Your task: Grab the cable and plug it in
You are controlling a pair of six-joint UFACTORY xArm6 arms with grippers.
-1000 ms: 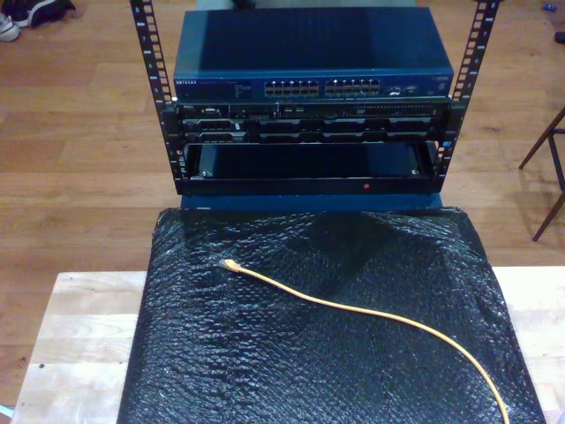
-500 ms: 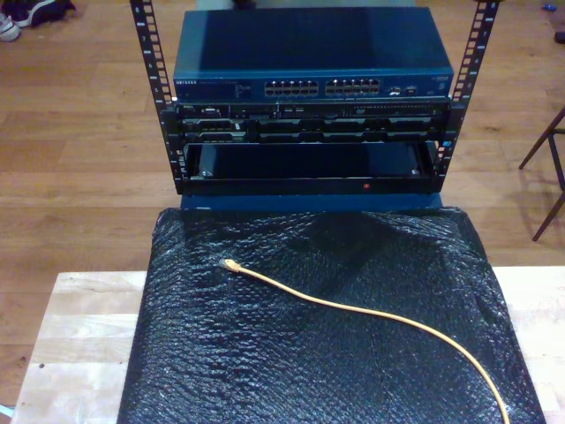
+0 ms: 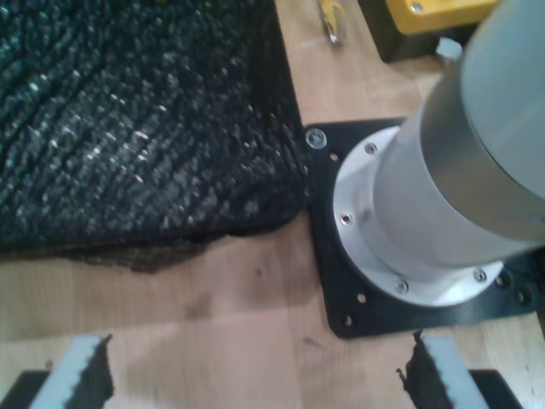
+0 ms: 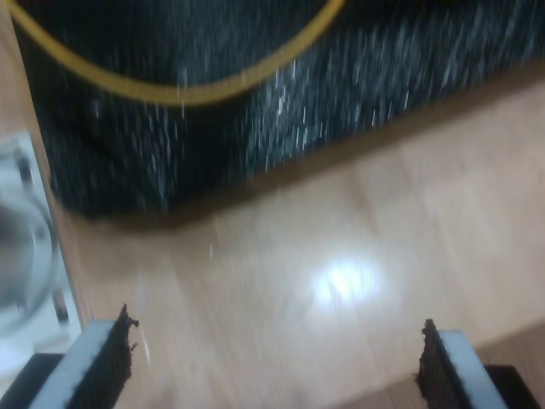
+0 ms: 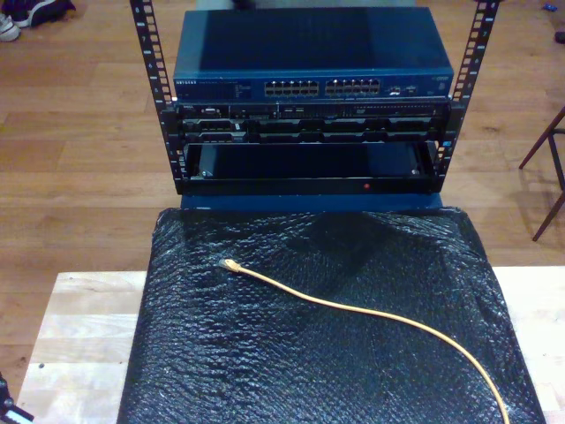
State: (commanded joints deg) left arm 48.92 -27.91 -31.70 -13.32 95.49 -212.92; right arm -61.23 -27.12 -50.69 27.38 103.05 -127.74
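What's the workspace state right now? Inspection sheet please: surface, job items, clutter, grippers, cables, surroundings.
Surface: pale wooden table with a black bubbly mat over its middle.
Job's things: orange cable lies loose on the mat, plug end toward the exterior view's left, free of both grippers. Blue network switch sits atop the rack, port rows facing the mat.
Clutter: yellow object at the table edge, yellow-handled tool beside it.
Grippers: my first gripper open over bare wood beside an arm base; my second gripper open over bare wood near the mat edge. Fingers empty.
Cables: orange cable alone.
Surroundings: wood floor, chair legs, shoes.
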